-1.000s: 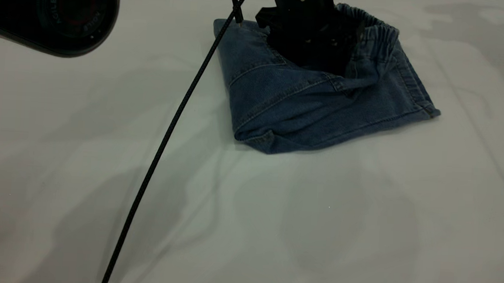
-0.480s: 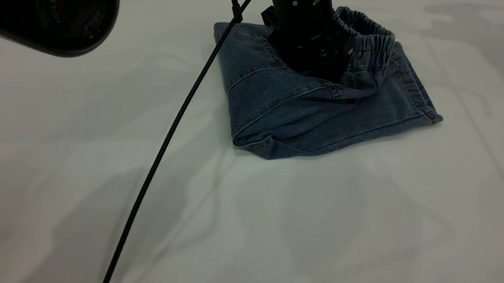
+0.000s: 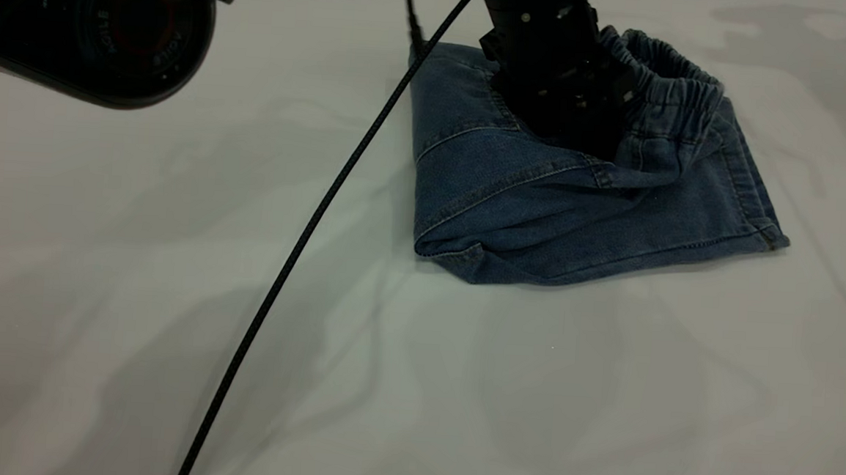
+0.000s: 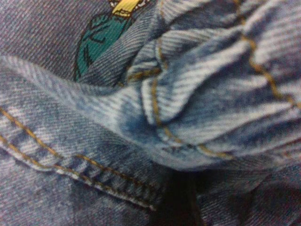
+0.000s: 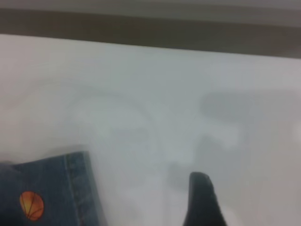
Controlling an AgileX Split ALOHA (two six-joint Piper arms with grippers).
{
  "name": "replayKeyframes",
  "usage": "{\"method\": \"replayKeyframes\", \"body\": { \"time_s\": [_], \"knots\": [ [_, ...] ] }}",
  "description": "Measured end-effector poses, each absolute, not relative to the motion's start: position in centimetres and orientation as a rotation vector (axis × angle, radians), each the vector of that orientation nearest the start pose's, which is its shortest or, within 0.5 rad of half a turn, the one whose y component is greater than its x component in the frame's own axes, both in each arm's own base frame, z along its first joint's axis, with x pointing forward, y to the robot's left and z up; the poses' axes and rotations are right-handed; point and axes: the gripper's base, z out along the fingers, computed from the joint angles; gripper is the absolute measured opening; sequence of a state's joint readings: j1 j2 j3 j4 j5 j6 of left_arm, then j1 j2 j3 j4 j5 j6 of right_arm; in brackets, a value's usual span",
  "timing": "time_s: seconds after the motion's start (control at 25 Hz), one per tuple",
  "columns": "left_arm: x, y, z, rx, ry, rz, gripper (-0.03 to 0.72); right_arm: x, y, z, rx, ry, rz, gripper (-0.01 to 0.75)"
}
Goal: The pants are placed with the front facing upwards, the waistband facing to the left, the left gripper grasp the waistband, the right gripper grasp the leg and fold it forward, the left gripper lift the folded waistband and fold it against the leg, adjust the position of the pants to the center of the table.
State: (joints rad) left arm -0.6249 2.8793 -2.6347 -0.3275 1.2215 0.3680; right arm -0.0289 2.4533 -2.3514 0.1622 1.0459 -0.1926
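Observation:
The pants lie folded into a compact blue denim bundle on the table, at the far middle-right in the exterior view. The ruffled waistband stands up along the bundle's far right. My left gripper reaches down from above and is buried in the fabric beside the waistband, shut on it. The left wrist view is filled with bunched denim and a bit of cartoon print. My right gripper hovers over bare table beside a corner of the pants.
A black cable runs slantwise from the near edge up to the left arm, just left of the pants. A black camera housing fills the near upper-left corner. The table's far edge shows in the right wrist view.
The left gripper has moved to the right and a little nearer, and the folded pants have slid across the table with it. The cable swung along.

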Motion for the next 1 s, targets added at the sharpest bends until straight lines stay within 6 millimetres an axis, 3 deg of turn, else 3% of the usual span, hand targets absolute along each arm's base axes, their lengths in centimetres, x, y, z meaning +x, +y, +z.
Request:
{"method": "replayKeyframes", "body": {
  "time_s": [0.2,0.36,0.72,1.0],
  "knots": [
    [43.3,-34.4,5.9,1.284,2.658,-0.468,0.571,53.8,-0.3,21.2,-0.159,2.612,0.135,0.386],
    [43.5,-34.0,7.3,1.273,2.656,-0.397,0.571,53.8,-0.3,21.2,-0.164,2.612,0.13,0.386],
    [44.1,-33.7,14.9,1.201,2.533,-0.359,0.571,53.3,-0.4,21.7,-0.198,2.65,0.11,0.386],
    [44.2,-32.5,21.0,1.138,2.429,-0.25,0.571,51.7,-0.4,25.4,-0.213,2.659,0.107,0.386]
  ]
}}
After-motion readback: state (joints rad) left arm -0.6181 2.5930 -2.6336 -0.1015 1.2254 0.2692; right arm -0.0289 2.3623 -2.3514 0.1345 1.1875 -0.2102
